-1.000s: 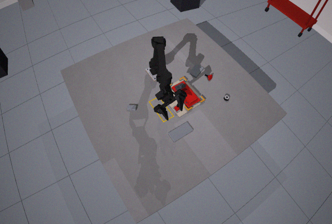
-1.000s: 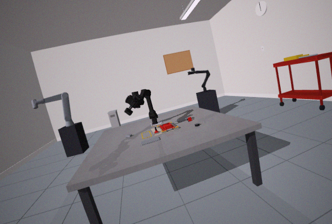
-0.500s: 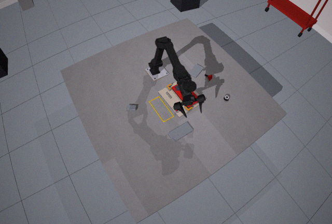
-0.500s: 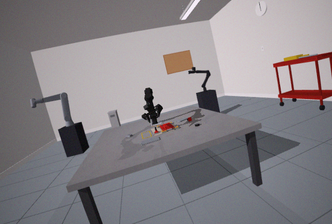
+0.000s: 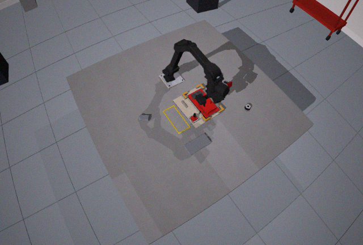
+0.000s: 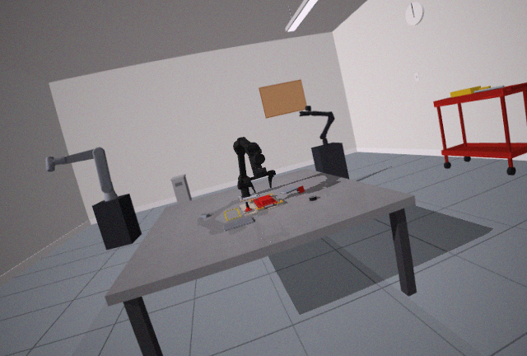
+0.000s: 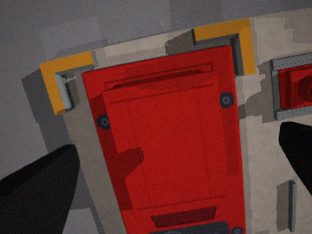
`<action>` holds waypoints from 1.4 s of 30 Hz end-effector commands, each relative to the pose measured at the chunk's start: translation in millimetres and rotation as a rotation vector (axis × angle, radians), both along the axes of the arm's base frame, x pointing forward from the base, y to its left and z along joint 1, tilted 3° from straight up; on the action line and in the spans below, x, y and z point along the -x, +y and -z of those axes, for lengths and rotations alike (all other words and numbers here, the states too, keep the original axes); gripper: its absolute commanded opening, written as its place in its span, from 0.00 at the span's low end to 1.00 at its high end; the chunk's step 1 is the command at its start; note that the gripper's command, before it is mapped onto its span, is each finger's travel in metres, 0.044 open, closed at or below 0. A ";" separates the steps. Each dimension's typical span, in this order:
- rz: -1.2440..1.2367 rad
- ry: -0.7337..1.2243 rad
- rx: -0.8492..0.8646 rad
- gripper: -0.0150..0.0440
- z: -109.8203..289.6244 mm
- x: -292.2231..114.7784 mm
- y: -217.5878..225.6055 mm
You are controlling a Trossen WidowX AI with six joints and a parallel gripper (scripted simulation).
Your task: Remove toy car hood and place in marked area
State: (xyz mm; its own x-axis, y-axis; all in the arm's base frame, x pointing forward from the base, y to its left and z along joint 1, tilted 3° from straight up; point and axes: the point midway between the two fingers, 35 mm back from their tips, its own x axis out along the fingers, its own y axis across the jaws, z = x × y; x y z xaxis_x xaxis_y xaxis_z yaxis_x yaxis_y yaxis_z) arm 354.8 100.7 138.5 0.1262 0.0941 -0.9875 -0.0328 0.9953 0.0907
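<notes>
While the gripper (image 7: 175, 175) hung wide apart, empty, the hood (image 7: 166, 143) was judged light, rigid, slick; best pinched across its long edges.

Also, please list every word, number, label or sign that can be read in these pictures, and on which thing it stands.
No readable text in any view.
Wall clock: face too small to show numerals.
Toy car: no lettering, only shapes on its dark end panel.
Cork board: blank.
</notes>
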 end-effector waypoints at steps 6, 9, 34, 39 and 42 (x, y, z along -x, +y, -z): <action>-0.093 0.087 0.042 1.00 -5.8 23.2 3.1; -0.093 0.087 0.042 1.00 -4.6 23.1 3.2; -0.093 0.087 0.042 1.00 16.1 21.9 4.6; -0.093 0.087 0.042 1.00 20.3 21.8 4.8; -0.093 0.087 0.042 1.00 22.8 21.7 4.9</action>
State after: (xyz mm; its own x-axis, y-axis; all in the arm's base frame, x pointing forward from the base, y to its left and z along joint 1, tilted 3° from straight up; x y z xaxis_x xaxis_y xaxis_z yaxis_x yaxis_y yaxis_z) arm 334.6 106.7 120.7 0.0387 0.0671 -0.9970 -0.1157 0.9913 0.0622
